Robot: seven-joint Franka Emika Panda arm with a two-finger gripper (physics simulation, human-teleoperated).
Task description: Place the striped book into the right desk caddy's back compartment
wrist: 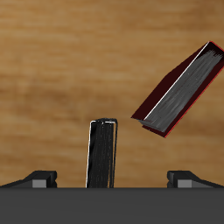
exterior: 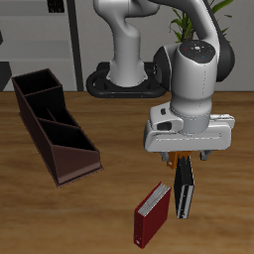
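The striped book (exterior: 185, 190) stands on its edge on the table near the front edge; its dark edge and light stripes show in the exterior view. In the wrist view it shows edge-on (wrist: 102, 154). My gripper (exterior: 186, 159) hangs just above it, open and empty. In the wrist view my gripper (wrist: 112, 179) has its fingers wide apart, well clear of the book on both sides. The right desk caddy (exterior: 69, 149) lies across the table, apart from the books. Its back compartment (exterior: 37, 91) is the tall-walled end farthest from the front edge, and looks empty.
A dark red book (exterior: 151, 214) lies tilted close beside the striped book, toward the front edge, and also shows in the wrist view (wrist: 179, 92). A bit of orange (exterior: 175, 160) shows just under my hand. The robot base (exterior: 124, 79) stands at the back.
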